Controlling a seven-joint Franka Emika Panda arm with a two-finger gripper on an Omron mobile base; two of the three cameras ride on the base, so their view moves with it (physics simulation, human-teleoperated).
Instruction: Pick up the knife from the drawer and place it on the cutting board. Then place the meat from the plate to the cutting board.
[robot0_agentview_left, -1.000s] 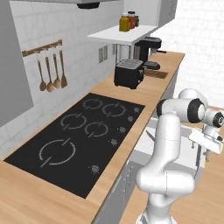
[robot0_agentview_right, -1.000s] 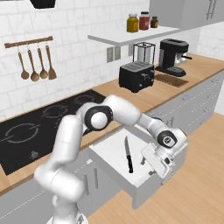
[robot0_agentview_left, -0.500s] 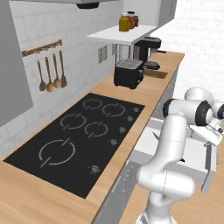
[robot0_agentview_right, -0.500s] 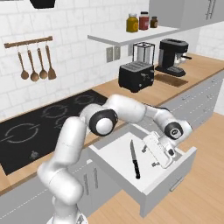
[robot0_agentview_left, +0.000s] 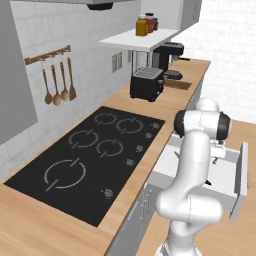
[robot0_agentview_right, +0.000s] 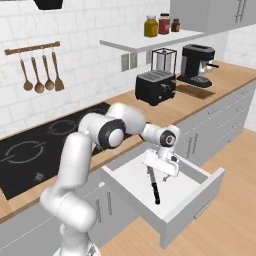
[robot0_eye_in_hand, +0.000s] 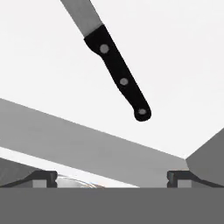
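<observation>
Since the earlier frames, our arm had swung back from the drawer's (robot0_agentview_right: 192, 197) far front corner to hang above the middle of its white floor, and the drawer had come out farther from the worktop (robot0_agentview_right: 205, 97). Our gripper (robot0_agentview_right: 161, 165) stood spread wide with nothing between its fingertips (robot0_eye_in_hand: 43, 177), poised over the knife (robot0_agentview_right: 153, 184) without touching it. We saw the knife lying flat on the drawer floor, black handle (robot0_eye_in_hand: 118, 72) toward the drawer front and blade toward the cabinet. On the worktop, well apart from the drawer, the cutting board (robot0_agentview_left: 178, 85) lay in front of the coffee machine (robot0_agentview_right: 196, 65), just beside the toaster (robot0_agentview_right: 155, 87).
</observation>
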